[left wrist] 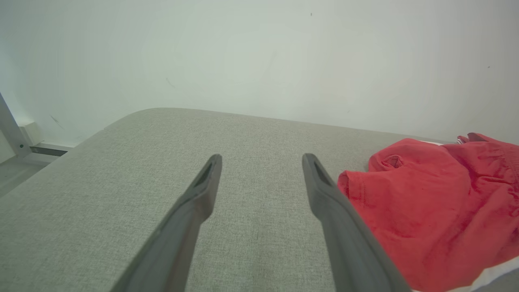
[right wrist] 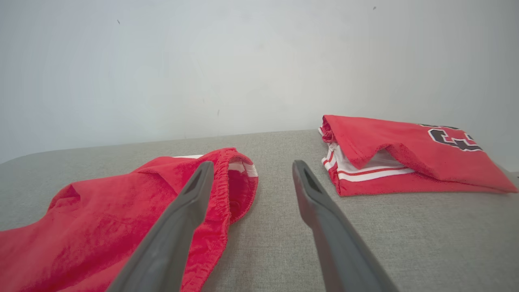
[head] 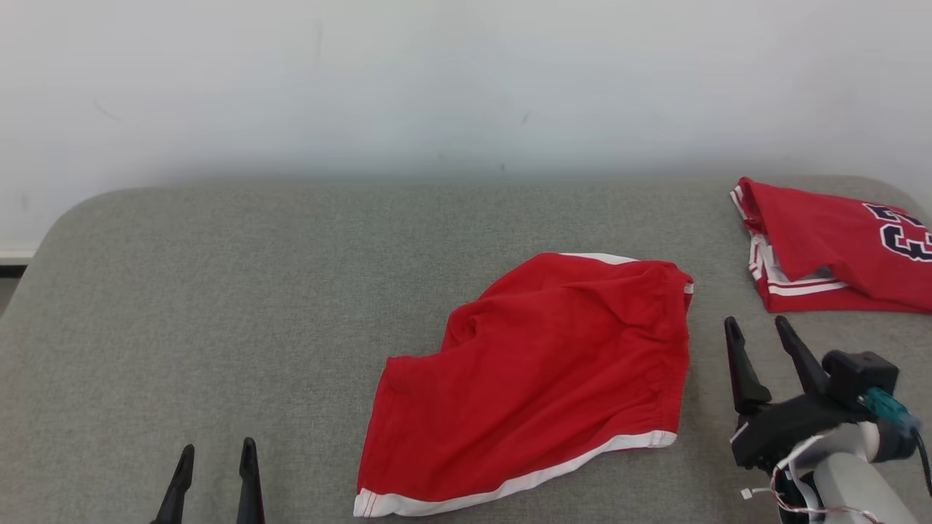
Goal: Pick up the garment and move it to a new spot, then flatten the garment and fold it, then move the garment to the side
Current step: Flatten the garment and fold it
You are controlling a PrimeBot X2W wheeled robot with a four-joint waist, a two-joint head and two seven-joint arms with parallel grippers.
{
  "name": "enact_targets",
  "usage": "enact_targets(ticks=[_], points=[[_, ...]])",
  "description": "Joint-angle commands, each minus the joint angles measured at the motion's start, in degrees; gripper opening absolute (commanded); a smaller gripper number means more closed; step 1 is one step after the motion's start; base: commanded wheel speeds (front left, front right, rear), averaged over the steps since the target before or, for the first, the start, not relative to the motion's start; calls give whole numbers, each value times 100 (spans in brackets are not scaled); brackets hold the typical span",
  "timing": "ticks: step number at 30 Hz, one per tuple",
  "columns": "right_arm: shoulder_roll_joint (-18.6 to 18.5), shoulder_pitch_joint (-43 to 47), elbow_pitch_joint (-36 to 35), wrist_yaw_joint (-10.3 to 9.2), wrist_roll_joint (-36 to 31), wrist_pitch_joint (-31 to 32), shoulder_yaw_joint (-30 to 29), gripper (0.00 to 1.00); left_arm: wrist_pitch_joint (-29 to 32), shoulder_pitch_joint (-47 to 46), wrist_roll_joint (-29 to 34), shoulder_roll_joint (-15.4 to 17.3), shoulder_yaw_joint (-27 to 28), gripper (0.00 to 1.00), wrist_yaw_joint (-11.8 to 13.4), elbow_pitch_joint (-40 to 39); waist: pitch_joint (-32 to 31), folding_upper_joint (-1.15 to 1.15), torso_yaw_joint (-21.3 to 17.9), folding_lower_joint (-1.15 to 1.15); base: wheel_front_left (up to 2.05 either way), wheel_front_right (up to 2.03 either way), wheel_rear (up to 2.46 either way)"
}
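Note:
A pair of red shorts (head: 553,371) with white trim lies spread but wrinkled on the grey padded table (head: 218,306), right of centre. Its elastic waistband faces my right gripper (head: 757,327), which hovers open just right of it, touching nothing. My left gripper (head: 217,455) stands open at the lower left, well clear of the shorts. In the left wrist view the shorts (left wrist: 429,211) lie to the right of my open left gripper (left wrist: 261,159). From the right wrist, the waistband (right wrist: 235,182) sits beside the left finger of the open right gripper (right wrist: 251,165).
A folded red jersey (head: 837,247) with white stripes and a dark number rests at the table's far right edge, also seen as the jersey (right wrist: 405,158) beyond my right fingers. A pale wall (head: 466,80) backs the table. Bare grey surface stretches across the left half.

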Motion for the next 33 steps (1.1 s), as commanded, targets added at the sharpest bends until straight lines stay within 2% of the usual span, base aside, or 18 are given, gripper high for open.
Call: enact_targets(ticks=[1,3,7,16,24,33], points=[[41,143,-146,-15,-74,-7,-75,100,-17,71,7,-4,30,100,7,-28,-74,0,-85,0,0,0,0],[161,502,-723,-16,-255,-7,-343,100,-17,90,49,-5,67,100,5,-57,-99,0,-118,0,0,0,0],[355,996,-1428,-16,-465,-7,-625,100,-17,108,120,-5,159,100,1,-113,-129,0,-130,0,0,0,0],[822,2052,-2659,-16,-749,-6,-932,100,-17,157,329,18,358,100,-4,-196,-199,0,-45,0,0,0,0],[1099,2505,-3039,-16,-882,-6,-870,100,-17,211,517,105,420,100,-8,-223,-247,0,-31,0,0,0,0],[1128,2580,-2908,-16,-941,-6,-818,100,-17,251,712,216,376,100,-2,-153,-290,0,8,0,0,0,0]])
